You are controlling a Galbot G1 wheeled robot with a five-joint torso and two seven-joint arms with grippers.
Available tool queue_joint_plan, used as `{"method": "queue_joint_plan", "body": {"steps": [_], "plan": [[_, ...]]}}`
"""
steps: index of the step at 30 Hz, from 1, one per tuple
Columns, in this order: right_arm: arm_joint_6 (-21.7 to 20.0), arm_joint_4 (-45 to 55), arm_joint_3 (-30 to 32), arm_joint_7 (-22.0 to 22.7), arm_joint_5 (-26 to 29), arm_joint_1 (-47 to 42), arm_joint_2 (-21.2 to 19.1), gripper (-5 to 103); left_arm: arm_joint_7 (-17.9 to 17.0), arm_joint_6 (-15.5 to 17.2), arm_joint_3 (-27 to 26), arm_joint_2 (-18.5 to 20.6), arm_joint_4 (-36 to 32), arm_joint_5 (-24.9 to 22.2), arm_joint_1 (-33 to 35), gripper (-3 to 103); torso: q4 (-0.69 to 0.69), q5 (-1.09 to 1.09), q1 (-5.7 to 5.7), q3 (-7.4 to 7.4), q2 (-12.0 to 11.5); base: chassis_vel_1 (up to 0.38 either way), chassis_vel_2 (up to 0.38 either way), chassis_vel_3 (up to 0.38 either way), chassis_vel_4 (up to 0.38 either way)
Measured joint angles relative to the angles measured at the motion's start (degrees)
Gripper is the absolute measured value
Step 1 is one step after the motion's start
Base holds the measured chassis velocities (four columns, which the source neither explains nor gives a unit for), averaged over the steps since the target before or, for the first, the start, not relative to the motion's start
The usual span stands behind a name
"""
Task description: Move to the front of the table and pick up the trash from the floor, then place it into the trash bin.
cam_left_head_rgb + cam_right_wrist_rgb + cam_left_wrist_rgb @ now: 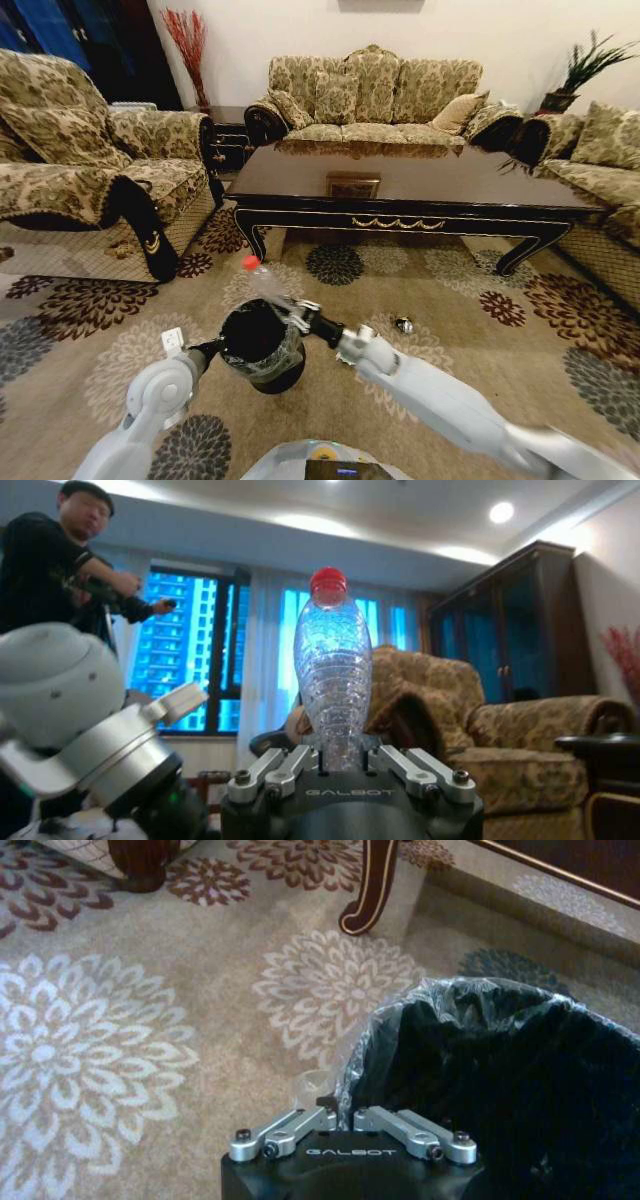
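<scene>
One clear crumpled plastic bottle with red cap (333, 682) clenched by its base in right tool (343, 763), long axis pointing up, just over round black bag-lined trash bin (262, 345); left tool (347, 1129) grips bin's near-left rim.

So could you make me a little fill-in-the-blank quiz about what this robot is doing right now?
1. The right gripper holds a clear plastic bottle with a ____ cap.
2. The bottle is held above the black ____.
3. The left gripper grips the bin's ____.
4. A small piece of trash lies on the ____.

Missing words: red; trash bin; rim; floor.
</scene>
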Motion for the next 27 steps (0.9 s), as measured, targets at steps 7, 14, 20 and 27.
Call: {"method": "queue_joint_plan", "body": {"steps": [7, 14, 20, 27], "plan": [[1.0, -2.2, -0.8, 0.3, -2.3, -2.2, -0.1, 19, -0.1, -0.1, -0.1, 1.0, 0.2, -1.1, -0.9, 3, -0.04, 0.02, 0.00, 0.00, 0.0, 0.000, 0.000, 0.000, 0.000], [1.1, -1.1, -0.1, 0.3, -2.0, -2.4, -1.4, 40, -0.2, -0.1, -0.1, 1.3, 0.2, -1.5, -1.2, 3, -0.02, 0.02, 0.00, 0.00, 0.0, 0.000, 0.000, 0.000, 0.000], [1.3, 0.8, 1.1, 0.3, -1.9, -3.1, -3.1, 62, -0.3, -0.1, -0.3, 1.4, 0.1, -1.5, -1.2, 3, -0.02, 0.03, 0.00, 0.00, 0.0, 0.000, 0.000, 0.000, 0.000], [1.6, 4.1, 4.0, -0.4, -2.9, -6.1, -6.1, 89, -0.3, -0.2, -0.9, 1.4, -0.3, -1.4, -0.9, 3, -0.02, 0.02, 0.00, 0.00, 0.0, 0.000, 0.000, 0.000, 0.000]]}}
